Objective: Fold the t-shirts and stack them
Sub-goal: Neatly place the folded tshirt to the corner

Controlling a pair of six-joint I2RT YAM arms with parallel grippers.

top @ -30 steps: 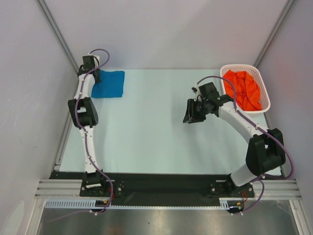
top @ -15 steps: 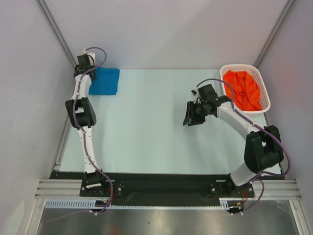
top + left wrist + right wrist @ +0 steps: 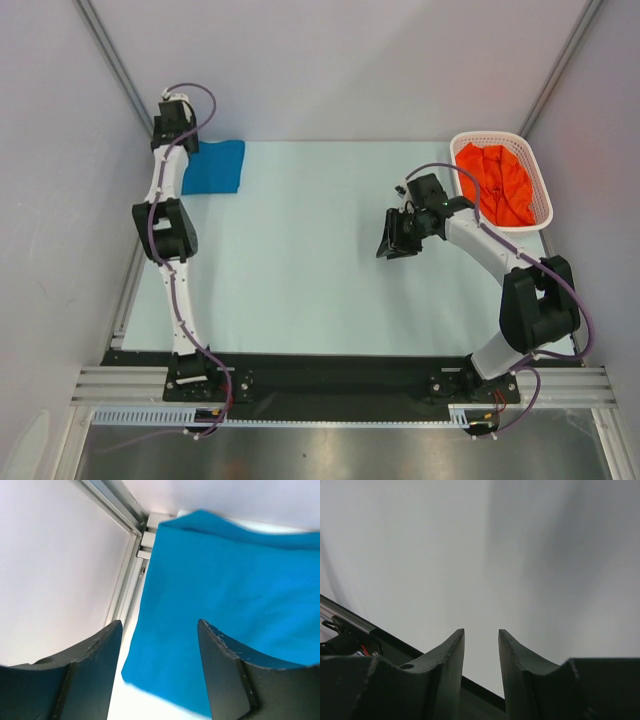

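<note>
Top external view shows the blue t-shirt [image 3: 215, 167] as a compact, flat rectangle directly beneath and just to the right of the left gripper [image 3: 159, 625], which hangs above it at the far end of the arm's reach. From the left wrist, the gripper's two dark fingers stand well apart with nothing pinched between them: it is released, and the cloth lies smooth on the worktop [image 3: 300, 260] below, its near edge just short of the fingertips and its far corner up by the metal frame rail [image 3: 125, 570] on the gripper's left. Parking the shirt so far out reads as deliberate, since it looks folded and leaves the middle of the worktop available for laying out the next garment. The orange-red t-shirt [image 3: 497, 185] is crumpled in the white basket [image 3: 548, 205], behind and to the right of the right gripper [image 3: 390, 240], near but not touching it. That gripper hovers over bare worktop with its fingers tipped down; its own camera shows a narrow gap between them and nothing in it, so it is empty, slightly parted rather than clenched. By these signs one shirt is done and the other not yet picked up; reaching into the basket probably falls to the right arm, being the nearer.
</note>
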